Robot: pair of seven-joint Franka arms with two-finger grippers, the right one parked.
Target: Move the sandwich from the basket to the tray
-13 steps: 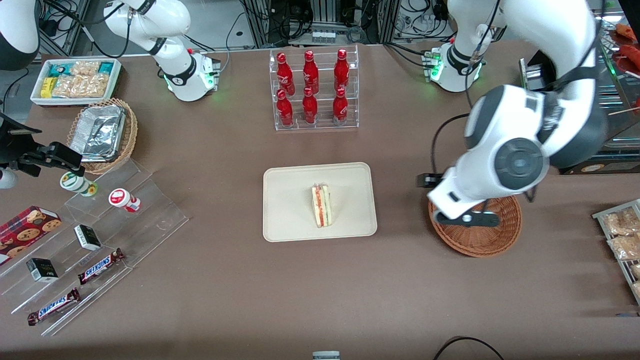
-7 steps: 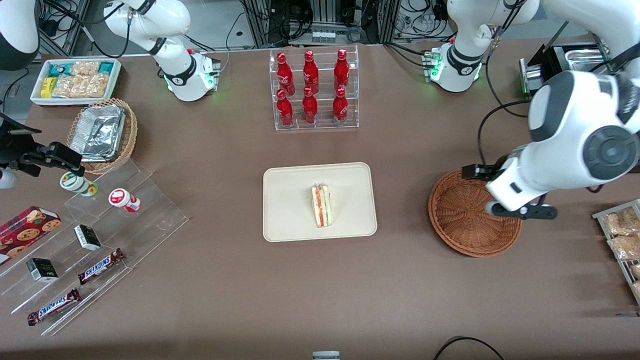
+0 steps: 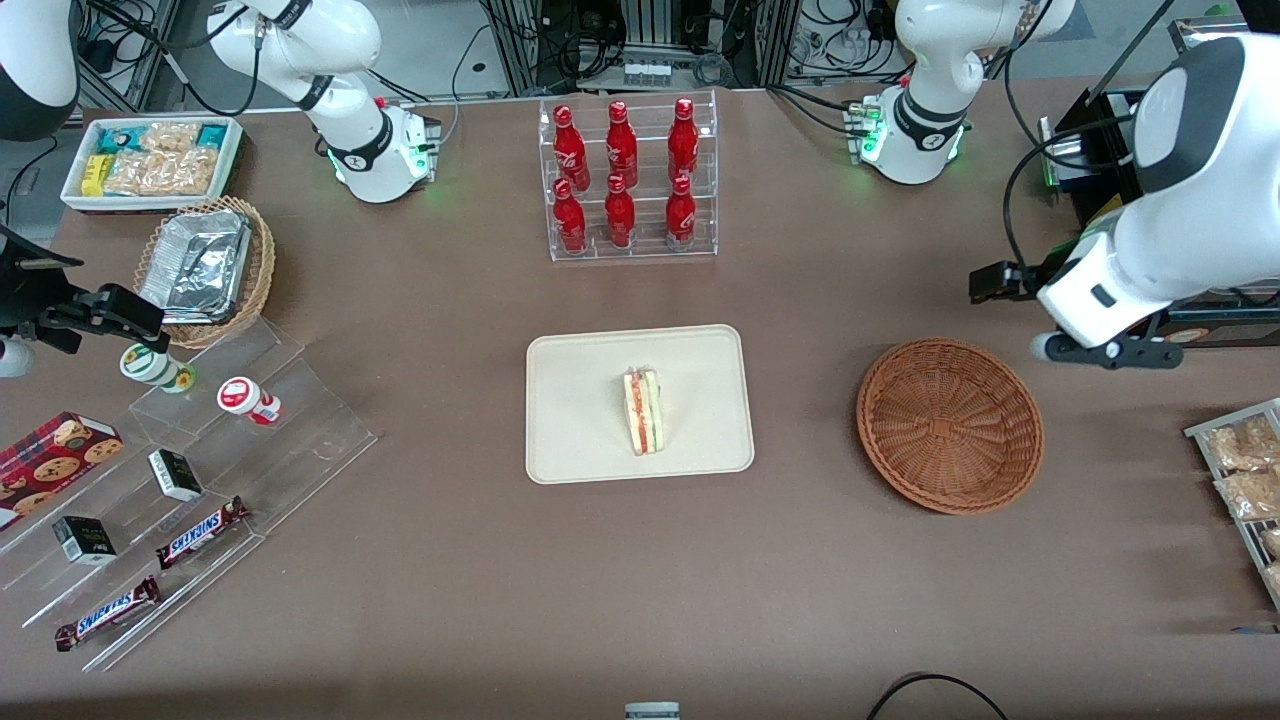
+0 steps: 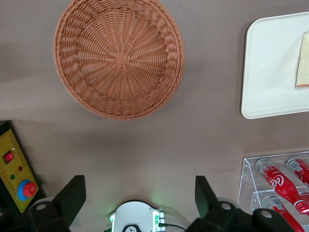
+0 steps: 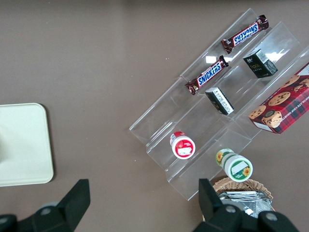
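Observation:
The sandwich [image 3: 641, 412] lies on the cream tray [image 3: 570, 440] in the middle of the table, cut edge with red and green filling facing up. The reddish-brown wicker basket [image 3: 950, 425] beside the tray, toward the working arm's end, holds nothing. My gripper [image 3: 1105, 352] hangs above the table just off the basket's rim, farther from the front camera than the basket. It is open and empty. The left wrist view shows the basket [image 4: 119, 57], the tray's edge [image 4: 270, 67], a corner of the sandwich [image 4: 303, 63] and the open gripper [image 4: 139, 193].
A clear rack of red bottles [image 3: 628, 180] stands farther from the front camera than the tray. A wire rack of snack packets [image 3: 1245, 480] and black equipment [image 3: 1100, 140] sit at the working arm's end. Acrylic steps with candy bars [image 3: 200, 470] lie toward the parked arm's end.
The working arm has swung off the basket toward its own end of the table and away from the front camera, uncovering the basket. The sandwich has stayed on the tray.

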